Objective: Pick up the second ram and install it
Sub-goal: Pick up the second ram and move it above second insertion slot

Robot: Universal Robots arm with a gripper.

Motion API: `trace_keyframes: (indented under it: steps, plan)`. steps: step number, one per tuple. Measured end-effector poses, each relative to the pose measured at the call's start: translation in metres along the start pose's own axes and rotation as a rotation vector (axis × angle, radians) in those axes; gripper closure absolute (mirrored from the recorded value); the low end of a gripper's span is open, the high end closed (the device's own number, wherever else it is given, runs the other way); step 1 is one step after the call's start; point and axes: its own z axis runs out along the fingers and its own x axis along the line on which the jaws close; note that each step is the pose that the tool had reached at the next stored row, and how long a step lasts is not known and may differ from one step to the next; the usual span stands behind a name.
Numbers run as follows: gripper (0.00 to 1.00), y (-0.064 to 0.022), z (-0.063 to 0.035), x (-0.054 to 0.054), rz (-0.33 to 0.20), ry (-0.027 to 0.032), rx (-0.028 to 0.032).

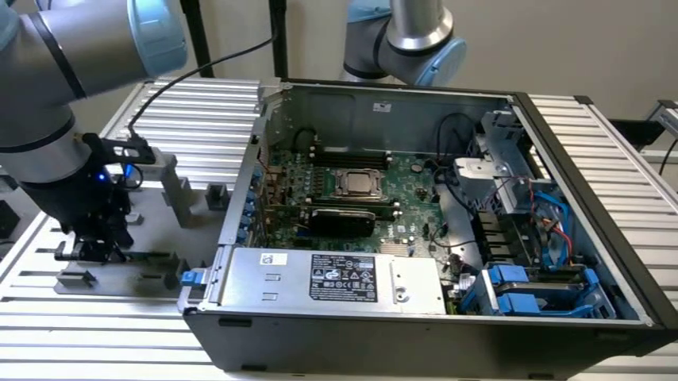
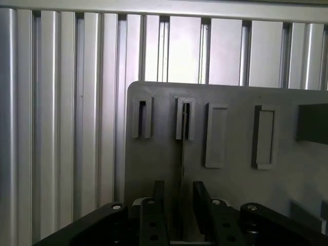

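Note:
The second ram [image 2: 182,146] stands on edge in a slot of the grey fixture plate [image 2: 230,184], and I see it as a thin vertical line. My gripper [image 2: 179,188] is open and straddles it, one black finger [image 2: 158,201] on each side with a gap to the stick. In the exterior view the gripper [image 1: 94,243] points down over the fixture plate [image 1: 159,232], to the left of the open computer case [image 1: 424,317]. The motherboard's memory slots [image 1: 344,152] lie near the case's back wall, beyond the processor socket [image 1: 358,182].
Grey fixture blocks [image 1: 176,193] stand on the plate between my gripper and the case wall. More empty slots [image 2: 264,136] line the plate. A second arm [image 1: 415,40] rises behind the case. Ribbed aluminium table [image 2: 61,128] surrounds the plate.

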Motion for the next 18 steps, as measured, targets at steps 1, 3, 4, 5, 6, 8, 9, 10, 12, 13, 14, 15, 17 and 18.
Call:
trace_keyframes:
  steps: [1,3,4,5,6,8,9,10,12,13,14,15,17,18]
  plan:
    - [0.64,-0.0001,0.0018,0.000,0.000,0.0000,0.0000]
    - [0.64,-0.0004,0.0049,-0.001,-0.002,-0.0001,0.0001]
    - [0.64,-0.0006,0.0059,-0.001,-0.002,0.0000,0.0000]
    - [0.64,-0.0009,0.0064,-0.001,-0.003,0.0001,-0.0002]
    - [0.64,-0.0011,0.0068,-0.001,-0.003,0.0001,-0.0005]
    - [0.64,-0.0018,0.0078,-0.001,-0.004,0.0001,-0.0008]
    - [0.64,-0.0020,0.0085,-0.002,-0.005,0.0000,-0.0008]
    - [0.64,-0.0021,0.0093,-0.002,-0.005,-0.0002,-0.0012]
    - [0.64,-0.0022,0.0104,-0.002,-0.006,0.0000,-0.0026]
    - [0.64,-0.0022,0.0109,-0.003,-0.005,0.0000,-0.0033]
    - [0.64,-0.0022,0.0115,-0.003,-0.005,0.0000,-0.0039]
    - [0.64,-0.0022,0.0120,-0.004,-0.005,-0.0002,-0.0042]
    - [0.64,-0.0023,0.0129,-0.005,-0.005,-0.0004,-0.0051]
    - [0.64,-0.0024,0.0131,-0.005,-0.005,-0.0004,-0.0058]
